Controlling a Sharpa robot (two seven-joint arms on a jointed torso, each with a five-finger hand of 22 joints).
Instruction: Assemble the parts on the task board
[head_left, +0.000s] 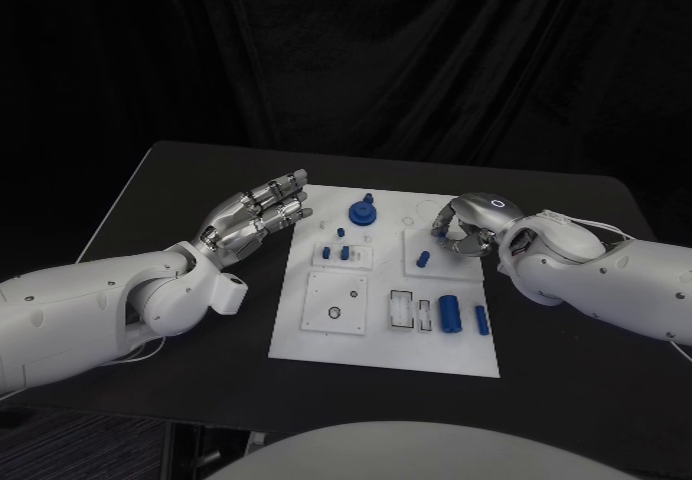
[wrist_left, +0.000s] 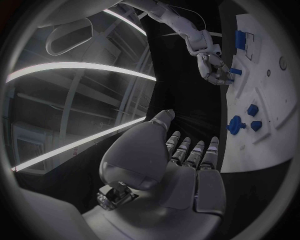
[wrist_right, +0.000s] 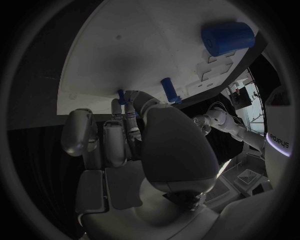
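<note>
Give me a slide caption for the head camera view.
Left robot hand open beside the white task board; right robot hand curled over its far edge.

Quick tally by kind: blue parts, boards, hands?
Blue parts lying on the board: 7 (knob, small blocks, peg, large cylinder, short bar)
Blue piece at the right hand's fingertips: 1, grip unclear
Task board: 1
Hands: 2 (left hand, right hand)
Total: 11

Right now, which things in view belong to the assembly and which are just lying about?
Belongs to the job:
task board
blue gear-like part
blue cylinder
small blue peg
right robot hand
left robot hand

Just there:
black table
</note>
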